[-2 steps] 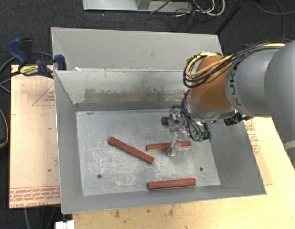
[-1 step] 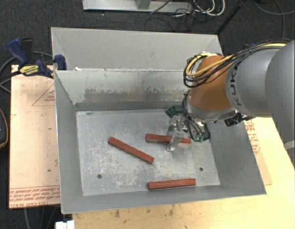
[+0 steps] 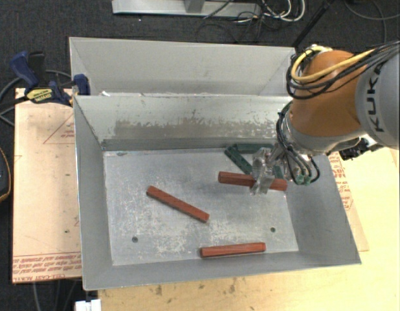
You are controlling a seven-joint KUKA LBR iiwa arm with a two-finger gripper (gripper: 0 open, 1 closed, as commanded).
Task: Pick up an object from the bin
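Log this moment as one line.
gripper over red-brown stick, bin's right | dark green piece behind it | left stick, front stick loose

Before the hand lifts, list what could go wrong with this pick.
1. A dark green piece lies close behind the red-brown stick that the hand is over, at the bin's right rear; it might be nipped or dragged along.
2. The stick lies flat and thin on the floor, so a grip could slip off.
3. The sloping right wall is near; the arm may brush it.
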